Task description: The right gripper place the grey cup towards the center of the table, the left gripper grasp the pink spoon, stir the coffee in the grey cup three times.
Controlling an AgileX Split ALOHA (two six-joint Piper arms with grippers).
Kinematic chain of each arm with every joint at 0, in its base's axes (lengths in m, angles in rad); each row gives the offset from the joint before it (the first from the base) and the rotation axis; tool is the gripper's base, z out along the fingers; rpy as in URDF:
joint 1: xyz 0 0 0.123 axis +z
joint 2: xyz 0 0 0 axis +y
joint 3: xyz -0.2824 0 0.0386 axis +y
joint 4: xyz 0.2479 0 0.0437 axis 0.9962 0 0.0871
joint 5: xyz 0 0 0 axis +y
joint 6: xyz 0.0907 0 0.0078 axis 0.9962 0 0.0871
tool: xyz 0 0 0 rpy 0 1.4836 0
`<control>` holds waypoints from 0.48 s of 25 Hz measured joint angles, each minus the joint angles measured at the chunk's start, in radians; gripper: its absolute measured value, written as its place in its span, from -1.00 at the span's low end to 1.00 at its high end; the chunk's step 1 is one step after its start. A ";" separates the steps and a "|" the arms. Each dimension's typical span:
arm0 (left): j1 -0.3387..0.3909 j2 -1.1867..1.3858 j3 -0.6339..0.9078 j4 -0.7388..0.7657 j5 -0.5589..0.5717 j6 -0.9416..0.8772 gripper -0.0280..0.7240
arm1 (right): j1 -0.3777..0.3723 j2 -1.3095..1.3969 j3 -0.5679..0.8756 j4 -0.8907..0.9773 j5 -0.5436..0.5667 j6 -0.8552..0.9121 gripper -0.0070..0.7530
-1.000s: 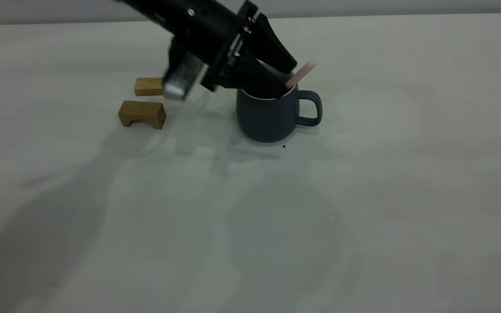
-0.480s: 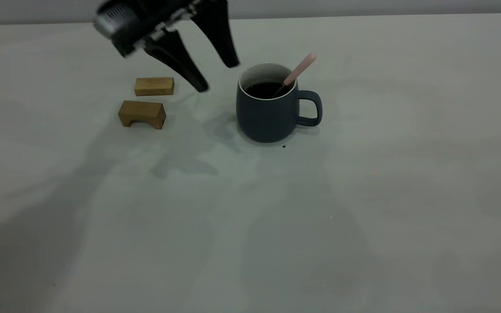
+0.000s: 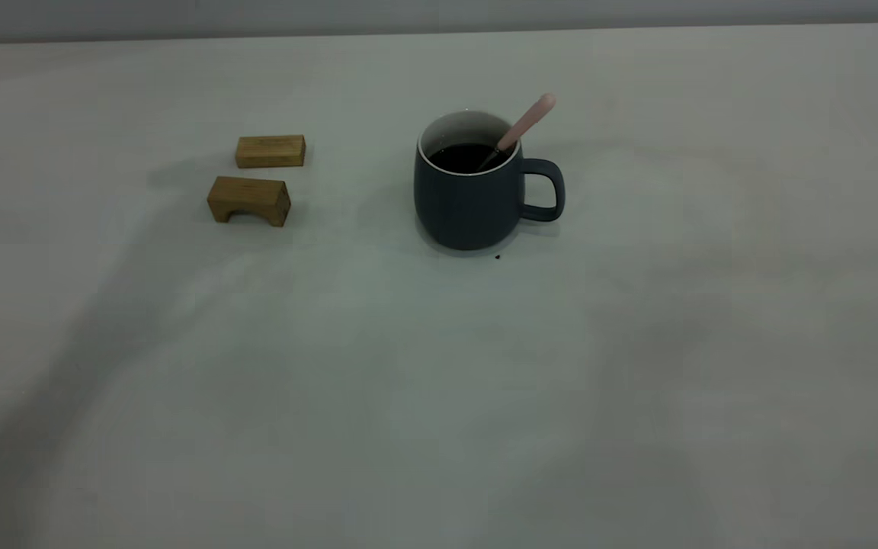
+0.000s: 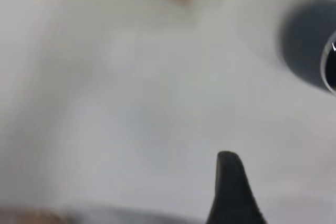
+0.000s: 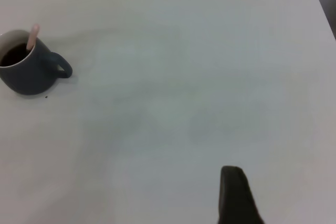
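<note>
The grey cup point(image 3: 469, 202) stands upright at mid-table, handle to the right, with dark coffee point(image 3: 463, 156) inside. The pink spoon point(image 3: 527, 122) leans in it against the rim on the handle side, held by nothing. Neither arm appears in the exterior view. My left gripper point(image 4: 189, 211) hovers over bare table point(image 3: 439, 381) with one black fingertip point(image 4: 229, 179) showing, open and empty; the cup point(image 4: 307, 45) is off to its side. My right gripper point(image 5: 194, 213) is far from the cup point(image 5: 29, 74) and spoon point(image 5: 33, 34), one fingertip point(image 5: 233, 190) showing, open and empty.
Two brown wooden blocks lie left of the cup: a flat one point(image 3: 270, 151) and an arched one point(image 3: 248, 200) just in front of it. A tiny dark speck point(image 3: 498, 257) sits by the cup's base. The table's far edge point(image 3: 439, 30) runs along the back.
The left gripper opened off the spoon, swung left and up, and has left the exterior view. The spoon stays leaning in the cup. The cup has not moved.
</note>
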 joint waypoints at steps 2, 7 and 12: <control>0.000 -0.101 0.011 0.073 0.000 0.127 0.52 | 0.000 0.000 0.000 0.000 0.000 0.000 0.31; 0.000 -0.385 0.118 0.098 0.000 0.398 0.52 | 0.000 0.000 0.000 0.000 0.000 0.000 0.31; 0.000 -0.715 0.397 0.119 -0.005 0.463 0.52 | 0.000 0.000 0.000 0.000 0.000 0.000 0.31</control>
